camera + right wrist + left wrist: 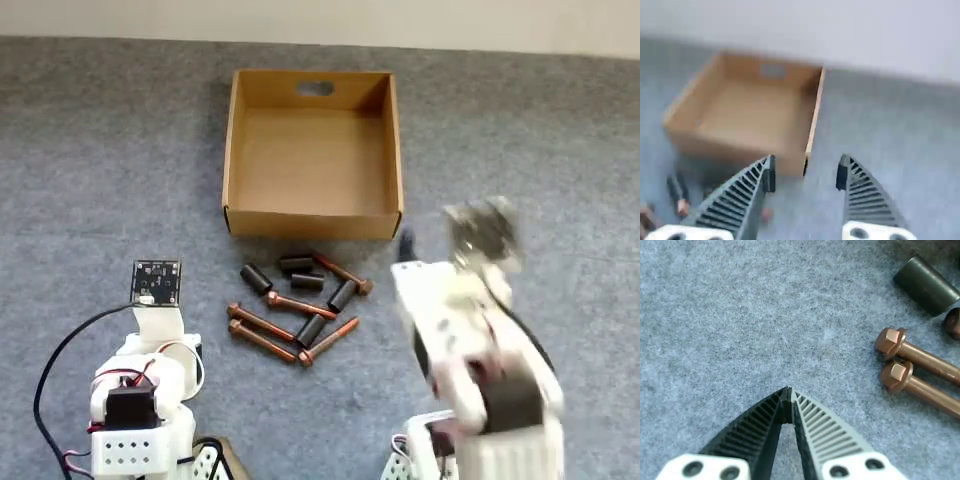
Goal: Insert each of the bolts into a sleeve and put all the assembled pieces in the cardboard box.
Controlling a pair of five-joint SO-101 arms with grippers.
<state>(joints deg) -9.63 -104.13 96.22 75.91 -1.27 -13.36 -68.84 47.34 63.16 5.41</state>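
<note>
A grey, short-piled carpet [100, 150] covers the work surface. Under the left pincer [789, 396] its fibres show as a fine, mottled felt that runs on ahead of the tips and out to both sides. Well ahead of the right pincer [805, 172] the carpet ends in a straight edge against a plain, pale wall [850, 30]. The light is soft and even, leaving only faint, blurred shadows on the grey pile.
</note>
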